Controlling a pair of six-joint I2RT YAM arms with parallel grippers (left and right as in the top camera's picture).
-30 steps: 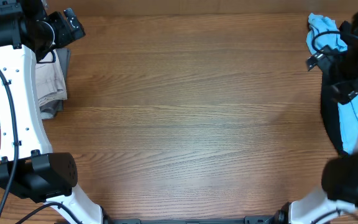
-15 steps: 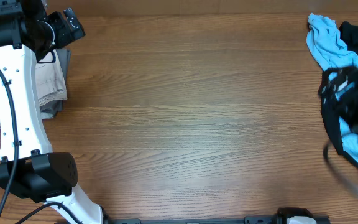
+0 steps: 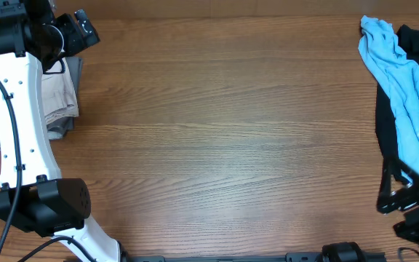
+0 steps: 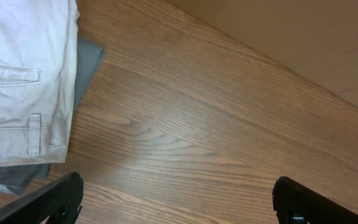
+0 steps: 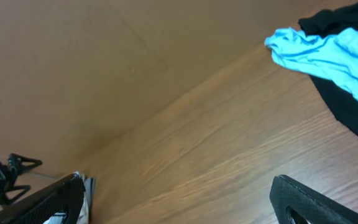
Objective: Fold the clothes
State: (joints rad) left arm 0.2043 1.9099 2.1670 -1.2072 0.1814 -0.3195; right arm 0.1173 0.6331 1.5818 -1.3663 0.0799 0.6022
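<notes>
Beige shorts (image 4: 17, 81) lie flat on a grey garment (image 4: 87, 59) at the left edge of the table (image 3: 224, 131); both grippers are empty.
The left gripper (image 4: 178, 190) hovers just beside the stack with its fingers spread wide, holding nothing. The right gripper (image 5: 176, 190) is moving high above the right side of the table, also spread wide and empty. The shorts appear neatly squared, so this step is judged complete and the work stands between garments. A blue garment (image 3: 402, 80) lies crumpled on a black garment (image 3: 417, 36) at the right edge. The next move probably calls for the right arm to pinch the blue cloth and draw it onto the bare wood at centre.
</notes>
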